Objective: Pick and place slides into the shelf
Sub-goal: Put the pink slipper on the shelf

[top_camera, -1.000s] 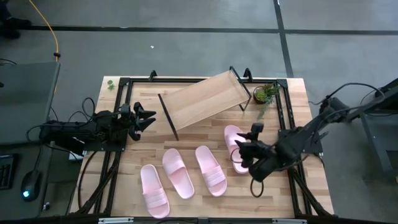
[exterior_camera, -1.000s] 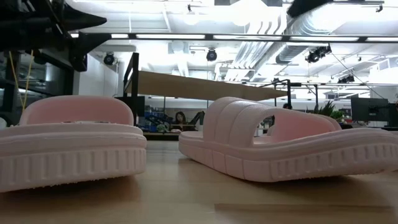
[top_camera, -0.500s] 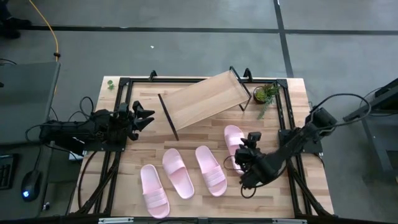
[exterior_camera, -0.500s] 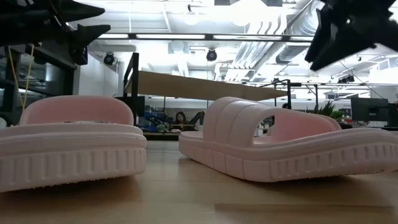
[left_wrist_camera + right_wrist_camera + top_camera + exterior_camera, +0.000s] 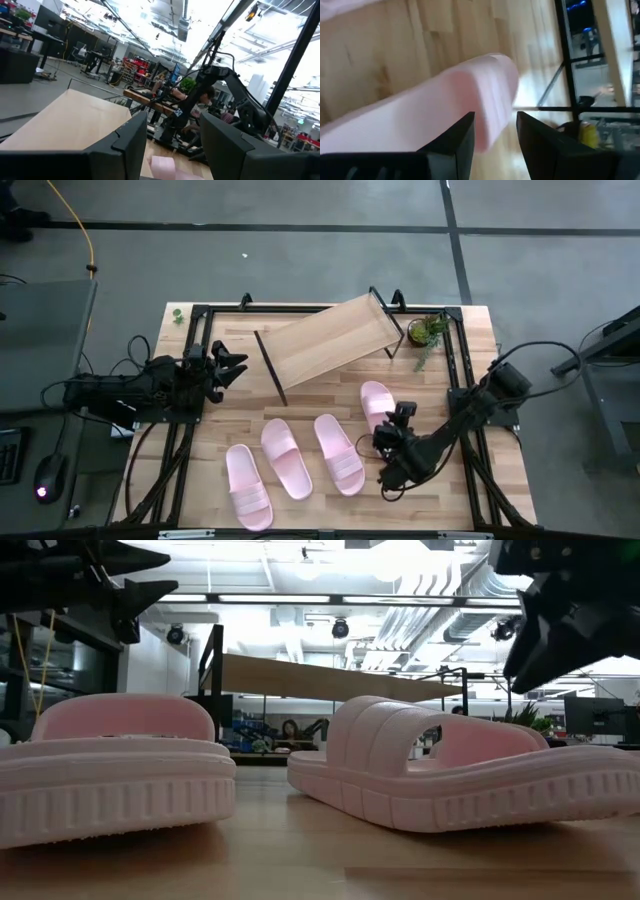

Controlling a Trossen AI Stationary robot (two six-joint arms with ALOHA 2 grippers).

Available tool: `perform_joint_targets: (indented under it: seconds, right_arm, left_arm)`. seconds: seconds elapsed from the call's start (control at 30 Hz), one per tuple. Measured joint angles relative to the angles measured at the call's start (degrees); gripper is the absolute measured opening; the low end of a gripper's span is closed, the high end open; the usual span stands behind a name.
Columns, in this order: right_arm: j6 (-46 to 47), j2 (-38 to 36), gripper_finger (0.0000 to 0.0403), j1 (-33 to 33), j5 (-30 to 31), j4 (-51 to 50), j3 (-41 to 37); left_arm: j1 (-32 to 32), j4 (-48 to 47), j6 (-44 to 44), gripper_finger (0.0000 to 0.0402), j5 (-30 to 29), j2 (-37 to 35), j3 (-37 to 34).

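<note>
R gripper [image 5: 390, 442], jaws apart, lines up over rightmost slide [image 5: 375, 402] for pickup; L gripper [image 5: 225, 367], jaws apart, waits by shelf [image 5: 325, 340].

Matt rubber and pale wood

Ribbed soles are seen on the pink slides [image 5: 120, 775]; the shelf [image 5: 325, 340] board is smooth light wood.

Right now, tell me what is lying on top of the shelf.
Nothing shows on the shelf: its light board is bare in the high view. All four slides lie on the table. The space beneath the board is hidden.
</note>
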Motion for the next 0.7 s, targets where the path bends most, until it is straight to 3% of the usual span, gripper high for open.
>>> perform_joint_targets:
  seconds: [0.3,0.7]
  right_arm:
    - [0.6,3.1,0.0136,1.9,2.3,0.5,0.0]
    - [-0.2,6.0,0.0136,-0.5,2.4,-0.1,-0.2]
  left_arm:
    - [0.0,0.0,-0.2,0.0166,0.0,0.0,0.0]
    - [0.0,0.0,-0.2,0.0166,0.0,0.0,0.0]
